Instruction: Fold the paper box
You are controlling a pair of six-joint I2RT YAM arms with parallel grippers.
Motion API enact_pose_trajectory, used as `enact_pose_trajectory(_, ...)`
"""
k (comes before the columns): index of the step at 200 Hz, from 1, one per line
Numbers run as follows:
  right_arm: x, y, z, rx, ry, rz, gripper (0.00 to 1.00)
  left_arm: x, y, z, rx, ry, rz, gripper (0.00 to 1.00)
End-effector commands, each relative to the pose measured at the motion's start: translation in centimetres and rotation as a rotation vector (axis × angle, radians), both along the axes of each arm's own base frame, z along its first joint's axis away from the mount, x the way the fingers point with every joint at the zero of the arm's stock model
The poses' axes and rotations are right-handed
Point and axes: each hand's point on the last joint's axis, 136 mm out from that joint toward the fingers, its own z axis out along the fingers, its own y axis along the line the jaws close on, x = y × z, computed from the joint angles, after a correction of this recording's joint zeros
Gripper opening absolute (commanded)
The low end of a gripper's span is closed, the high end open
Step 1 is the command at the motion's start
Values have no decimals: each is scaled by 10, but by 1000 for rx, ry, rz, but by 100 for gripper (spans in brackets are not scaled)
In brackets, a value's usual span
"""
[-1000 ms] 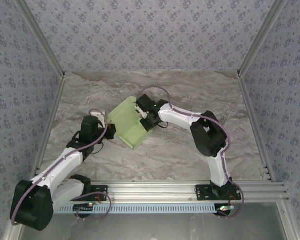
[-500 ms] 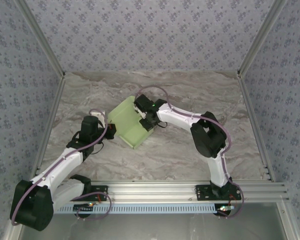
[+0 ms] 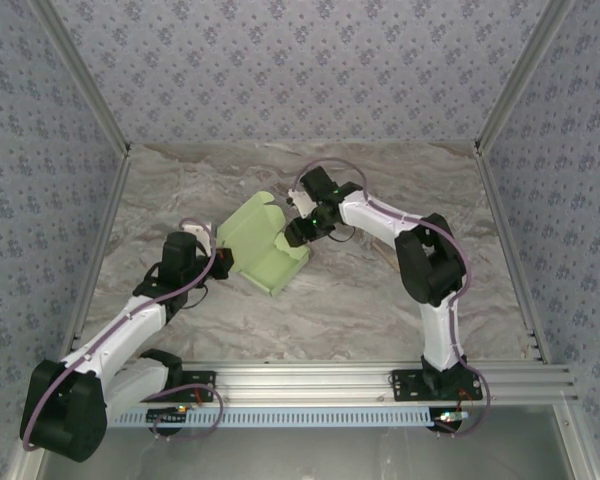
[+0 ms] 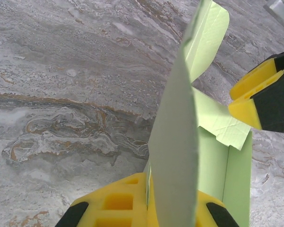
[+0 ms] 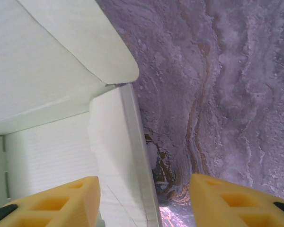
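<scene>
The paper box (image 3: 258,252) is standing half-folded near the middle of the marbled worktop (image 3: 380,300), between both arms. The left gripper (image 3: 223,262) is pinching one upright wall of it at its left side. The right gripper (image 3: 296,232) is hovering with jaws apart at the box's right side, and one wall edge is standing between its fingers. Patterned walls (image 3: 280,70) are surrounding the worktop.

The left arm (image 3: 130,322) and right arm (image 3: 378,214) are showing white links, black joints, looping lilac cables (image 3: 325,167); their yellow fingers (image 5: 61,196) are bearing square pockets, black trim.
</scene>
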Motion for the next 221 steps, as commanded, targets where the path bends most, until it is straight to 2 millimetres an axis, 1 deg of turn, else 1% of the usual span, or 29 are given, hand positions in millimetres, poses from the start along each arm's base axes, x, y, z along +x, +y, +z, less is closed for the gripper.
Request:
enact_pose_trajectory(1,0,10,16,139,67,30,57,2,-6,10,-17,-46,-32,4)
enact_pose_trajectory(29,0,14,8,217,151,39,57,2,-5,11,-17,-49,-30,4)
enact_pose_trajectory(52,5,18,3,274,210,37,55,1,-6,10,-21,-47,-30,4)
enact_pose_trajectory(76,9,21,-5,277,236,37,55,1,-6,11,-22,-50,-29,4)
enact_pose_trajectory(90,9,24,-9,291,255,43,53,1,-6,12,-23,-51,-30,4)
enact_pose_trajectory(107,9,26,-14,306,274,44,47,1,-6,12,-23,-51,-29,3)
enact_pose_trajectory(138,7,27,-20,321,301,46,32,1,-5,12,-22,-51,-29,4)
enact_pose_trajectory(149,7,27,-21,321,304,46,29,1,-6,12,-24,-50,-29,4)
enact_pose_trajectory(221,7,28,-23,316,306,41,13,1,-6,12,-25,-50,-27,4)
